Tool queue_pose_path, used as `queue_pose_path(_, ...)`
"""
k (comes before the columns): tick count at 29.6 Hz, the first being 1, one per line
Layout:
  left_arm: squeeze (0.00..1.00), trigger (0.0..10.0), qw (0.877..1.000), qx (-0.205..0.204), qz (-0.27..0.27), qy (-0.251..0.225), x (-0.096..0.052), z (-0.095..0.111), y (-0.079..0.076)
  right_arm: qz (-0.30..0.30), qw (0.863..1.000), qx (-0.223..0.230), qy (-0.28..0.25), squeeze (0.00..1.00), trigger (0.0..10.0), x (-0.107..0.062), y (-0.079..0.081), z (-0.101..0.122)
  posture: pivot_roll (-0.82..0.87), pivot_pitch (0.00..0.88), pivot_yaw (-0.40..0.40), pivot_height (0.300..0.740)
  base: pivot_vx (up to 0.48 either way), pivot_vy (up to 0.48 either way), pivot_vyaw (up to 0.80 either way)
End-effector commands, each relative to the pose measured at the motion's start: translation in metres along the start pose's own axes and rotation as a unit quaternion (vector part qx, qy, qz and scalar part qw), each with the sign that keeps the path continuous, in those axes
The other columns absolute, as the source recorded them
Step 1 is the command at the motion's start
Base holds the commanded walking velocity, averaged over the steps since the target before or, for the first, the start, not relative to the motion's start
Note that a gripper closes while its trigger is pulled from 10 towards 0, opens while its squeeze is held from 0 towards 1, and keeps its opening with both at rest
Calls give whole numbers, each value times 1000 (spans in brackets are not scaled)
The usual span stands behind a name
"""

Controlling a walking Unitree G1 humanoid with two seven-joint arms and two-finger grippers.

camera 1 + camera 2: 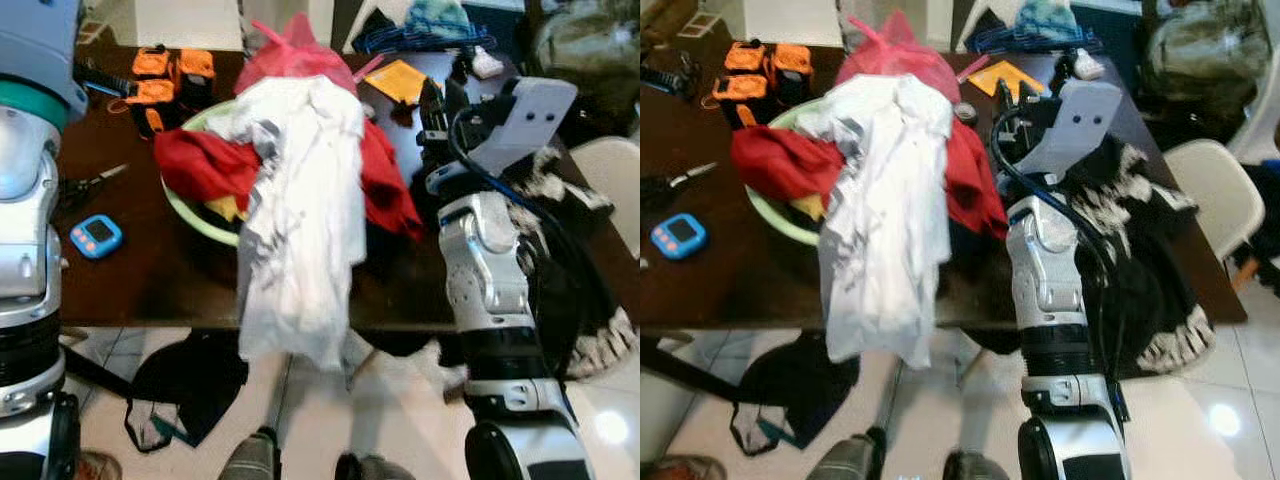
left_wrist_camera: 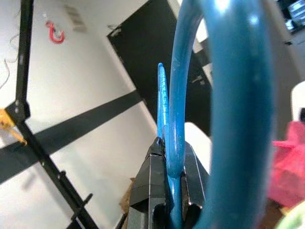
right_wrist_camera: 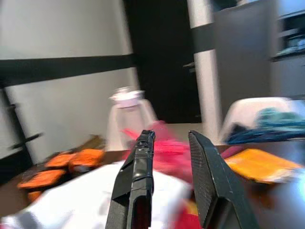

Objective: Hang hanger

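A blue plastic hanger (image 2: 224,95) is clamped at its hook between the black fingers (image 2: 152,181) of my left gripper (image 2: 167,191), which is shut on it. A white shirt (image 1: 300,220) hangs in mid-air before the table's front edge, its top in view. My left arm (image 1: 30,200) rises at the far left. Over the table's right part my right gripper (image 3: 171,136) is open and empty, beside the red cloth (image 1: 385,185). A black rack pole (image 2: 24,95) stands against a white wall in the left wrist view.
On the dark table (image 1: 150,280) stand a green basin (image 1: 190,215) of red clothes, a pink bag (image 1: 295,55), orange tools (image 1: 165,75), scissors (image 1: 85,183) and a blue timer (image 1: 96,236). A black-and-white garment (image 1: 1140,260) drapes the right end. White chair (image 1: 1205,190); dark cloth (image 1: 185,385) on the floor.
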State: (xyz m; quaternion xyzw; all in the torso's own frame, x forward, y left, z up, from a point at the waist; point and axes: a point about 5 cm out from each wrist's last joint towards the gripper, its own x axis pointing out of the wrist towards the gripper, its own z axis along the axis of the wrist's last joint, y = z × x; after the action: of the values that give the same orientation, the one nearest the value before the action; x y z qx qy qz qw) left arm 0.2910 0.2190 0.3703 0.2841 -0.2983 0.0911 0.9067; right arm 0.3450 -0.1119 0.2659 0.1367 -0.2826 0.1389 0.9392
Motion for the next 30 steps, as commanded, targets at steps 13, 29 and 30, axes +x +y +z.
queue_pose_path(13, 0, 10000, 998, 47, -28, 39, -12, -5, 3, 294, 955, 12, 33, 0, 10000, -16, 82, 1, 246, 79, 9, 740, 0, 0, 0)
queue_pose_path(29, 0, 10000, 986, -16, -123, 111, -39, -30, 55, 106, 964, -217, 115, 0, 10000, 9, 73, -46, 288, 111, -14, 740, 0, 0, 0)
queue_pose_path(30, 0, 10000, 980, -36, -158, 113, -50, -31, 49, 88, 965, -220, 114, 0, 10000, 9, 70, -46, 293, 124, -23, 740, 0, 0, 0)
